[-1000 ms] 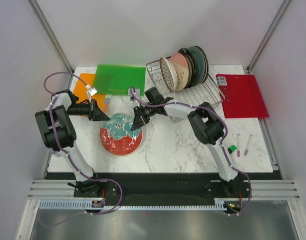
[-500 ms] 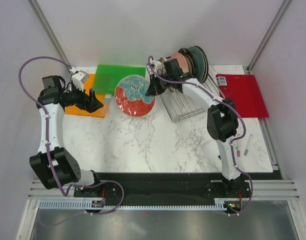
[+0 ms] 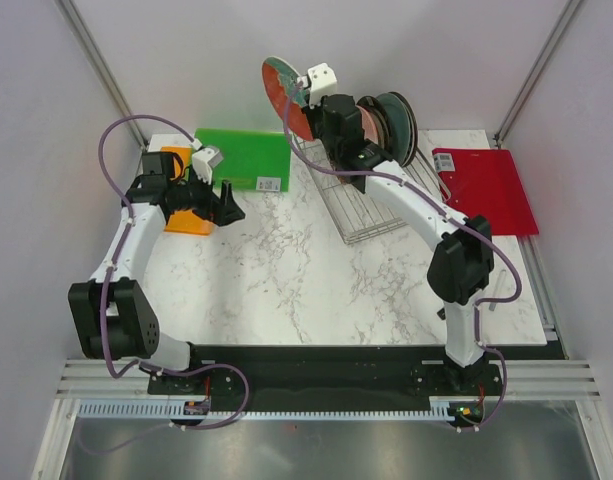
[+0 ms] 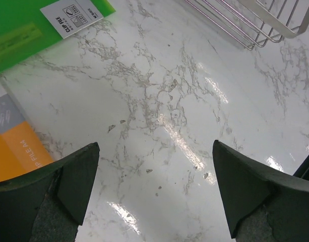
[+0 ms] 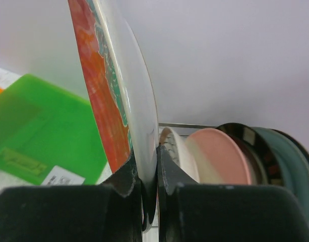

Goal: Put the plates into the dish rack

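Note:
My right gripper [image 3: 304,100] is shut on the rim of the red plate with teal flowers [image 3: 283,92]. It holds the plate on edge, high above the left end of the silver dish rack [image 3: 371,205]. In the right wrist view both fingers [image 5: 125,174] pinch the plate [image 5: 121,85] near its lower rim. Several plates [image 3: 386,120] stand upright in the rack behind it: a cream patterned one [image 5: 175,148], a pink one [image 5: 220,156] and darker ones. My left gripper [image 3: 227,207] hangs open over bare marble, with nothing between its fingertips [image 4: 153,151].
A green board [image 3: 244,158] and an orange file [image 3: 186,215] lie at the back left by the left gripper. A red board [image 3: 486,190] lies right of the rack. Two pens [image 3: 488,290] lie near the table's right edge. The rack's corner [image 4: 255,20] shows in the left wrist view.
The right gripper lifted the red plate off the table, carried it back and up, and turned it on edge above the rack. The left gripper opened and rose a little.

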`<action>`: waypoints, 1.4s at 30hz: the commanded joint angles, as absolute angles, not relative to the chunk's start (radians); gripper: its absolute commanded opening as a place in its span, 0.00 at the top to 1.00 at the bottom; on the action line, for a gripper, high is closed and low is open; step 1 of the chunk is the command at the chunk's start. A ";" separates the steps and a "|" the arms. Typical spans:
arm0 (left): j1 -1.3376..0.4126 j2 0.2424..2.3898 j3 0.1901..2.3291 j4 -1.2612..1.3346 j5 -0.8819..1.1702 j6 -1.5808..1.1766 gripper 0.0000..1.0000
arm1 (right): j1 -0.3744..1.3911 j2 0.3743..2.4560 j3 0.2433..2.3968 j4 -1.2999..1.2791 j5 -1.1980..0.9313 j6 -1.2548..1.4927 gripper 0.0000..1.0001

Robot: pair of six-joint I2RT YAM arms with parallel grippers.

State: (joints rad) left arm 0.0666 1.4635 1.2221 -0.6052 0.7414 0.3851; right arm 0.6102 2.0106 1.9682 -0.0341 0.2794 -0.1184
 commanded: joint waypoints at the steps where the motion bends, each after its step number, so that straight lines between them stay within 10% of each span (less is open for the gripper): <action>1: 0.061 1.463 1.206 -0.430 0.710 0.203 0.00 | 0.650 1.962 1.957 0.324 0.586 -0.327 1.00; 42: 0.061 1.485 1.109 -0.377 0.787 0.176 0.00 | 0.637 2.065 1.956 0.006 0.713 -0.230 1.00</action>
State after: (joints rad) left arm 0.0593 1.5219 1.1152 -0.4137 0.7624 0.1986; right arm 0.6437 2.0972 1.8790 -0.1246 0.6518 -0.2672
